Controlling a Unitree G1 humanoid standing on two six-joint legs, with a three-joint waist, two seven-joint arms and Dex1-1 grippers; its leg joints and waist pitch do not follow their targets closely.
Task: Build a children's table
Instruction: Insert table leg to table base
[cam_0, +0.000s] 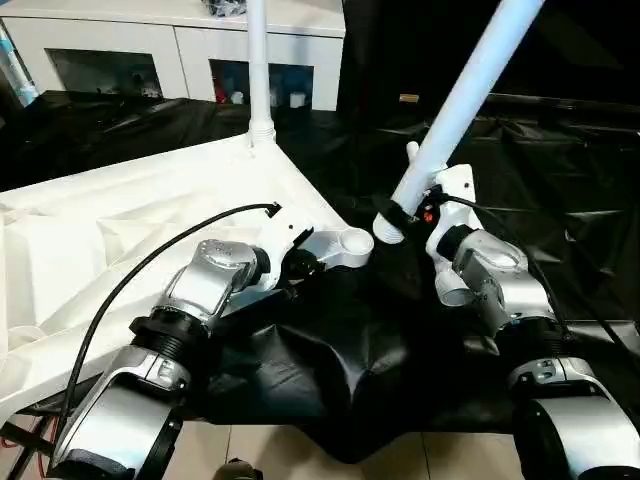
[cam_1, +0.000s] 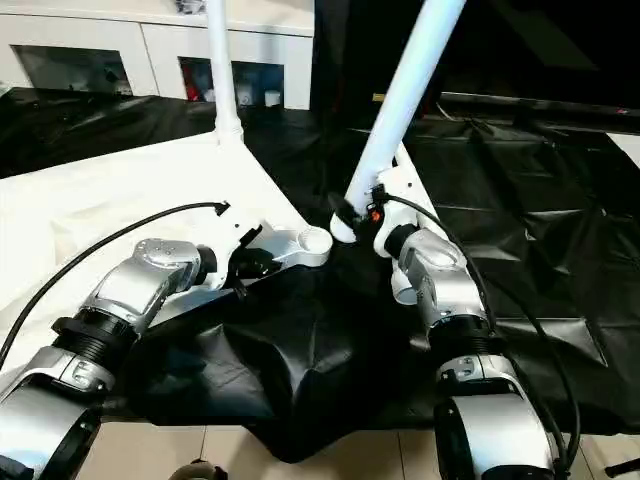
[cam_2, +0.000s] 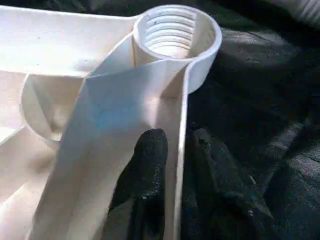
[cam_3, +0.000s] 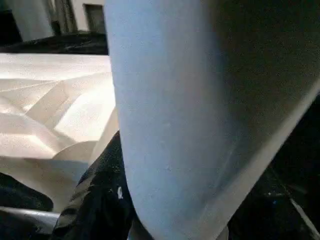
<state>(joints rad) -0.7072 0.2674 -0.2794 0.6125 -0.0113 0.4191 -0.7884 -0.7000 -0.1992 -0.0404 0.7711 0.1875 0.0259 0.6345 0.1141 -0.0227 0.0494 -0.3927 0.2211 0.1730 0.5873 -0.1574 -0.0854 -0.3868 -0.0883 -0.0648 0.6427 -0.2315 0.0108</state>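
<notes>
The children's table top lies upside down on the black cloth, ribbed side up. One white leg stands upright in its far corner. The near-right corner socket is open, and its inner thread shows in the left wrist view. My left gripper is shut on the top's thin rim wall just behind that socket, one finger on each side. My right gripper is shut on a second white leg, which tilts up to the right. Its lower end hangs just right of the socket.
A white cabinet with glass doors stands behind the work table. Wrinkled black cloth covers the table to the right and in front. A black cable loops over my left forearm. Tiled floor shows past the near edge.
</notes>
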